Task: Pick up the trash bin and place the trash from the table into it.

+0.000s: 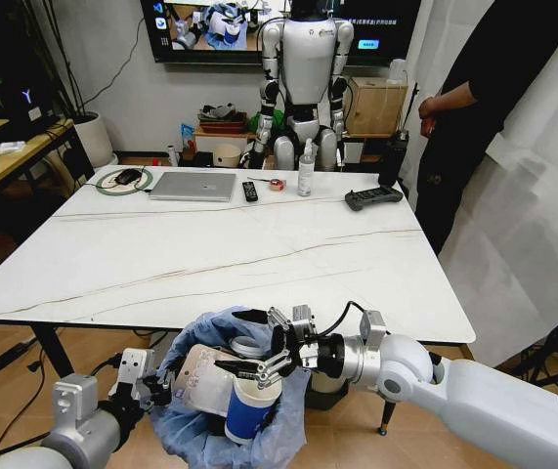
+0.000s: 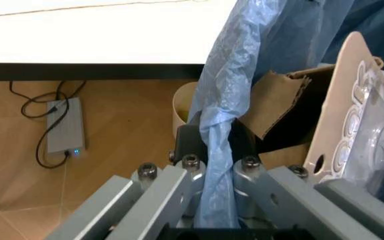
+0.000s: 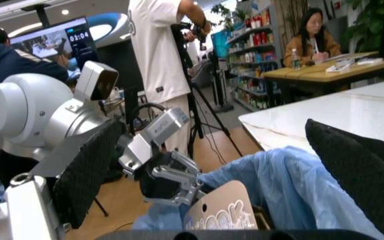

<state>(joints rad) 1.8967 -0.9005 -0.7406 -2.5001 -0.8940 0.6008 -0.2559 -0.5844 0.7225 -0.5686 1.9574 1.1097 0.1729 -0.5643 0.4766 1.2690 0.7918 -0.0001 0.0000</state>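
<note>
A robot's head camera looks down over a white marble-look table [image 1: 210,244] toward its own two arms, which meet just below the near edge. There the trash bin [image 1: 200,430], lined with a crinkly light-blue bag that spills over its rim, hangs in the air in front of the table and below its top. The left gripper [image 1: 161,383] holds the bin from the robot's left; in the left wrist view its fingers [image 2: 192,172] are pressed together on a bunched fold of the blue bag and the rim beneath, though the fingertips themselves are buried in plastic. The right gripper [image 1: 271,363] reaches in over the bin's mouth, its fingers spread open near, not around, the top of a blue-and-white paper cup [image 1: 249,408] that stands upright in the bin; whether they touch the cup cannot be made out. Beside the cup sits a pale card-backed clear packet [image 1: 198,379], and the left wrist view shows torn brown cardboard [image 2: 279,102] behind the bag; the rest of the bin's contents are hidden. At the far end of the table lie a closed laptop [image 1: 193,186], a remote [image 1: 249,191], a clear bottle [image 1: 306,171] and a black controller [image 1: 372,197]. The bin's lower part is cut off by the edge of the head view.
</note>
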